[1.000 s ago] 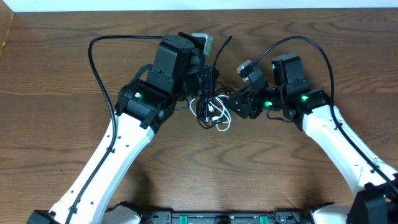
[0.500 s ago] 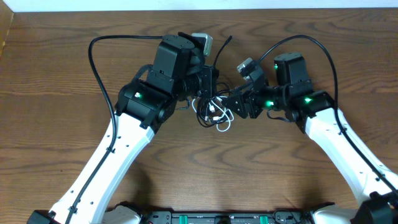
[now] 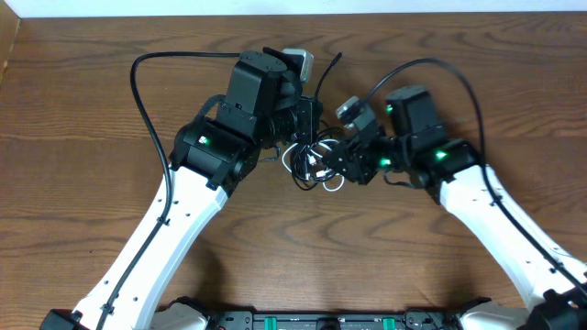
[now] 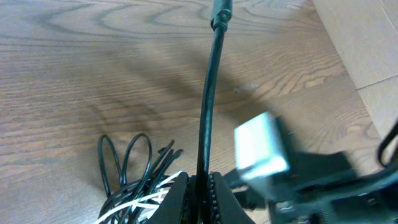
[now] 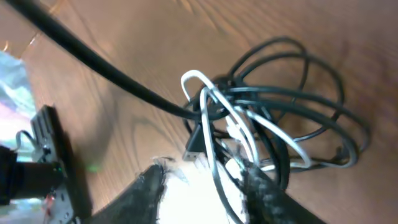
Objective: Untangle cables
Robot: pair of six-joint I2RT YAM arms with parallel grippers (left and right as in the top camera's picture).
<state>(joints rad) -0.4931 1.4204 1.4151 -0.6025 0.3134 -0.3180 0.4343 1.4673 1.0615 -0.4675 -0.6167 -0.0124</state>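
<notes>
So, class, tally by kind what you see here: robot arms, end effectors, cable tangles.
Arms: 2 (left arm, right arm)
End effectors: 2 (left end effector, right end effector)
Cable tangle: 1
Total: 5

Smooth black cables (image 3: 314, 163), matt wooden table (image 3: 73, 183)

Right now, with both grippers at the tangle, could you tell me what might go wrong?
The right gripper straddles the white cable and black loops together; closing may pinch several strands and tighten the tangle. The left gripper is shut on a black cable; pulling could drag that whole tangle.
</notes>
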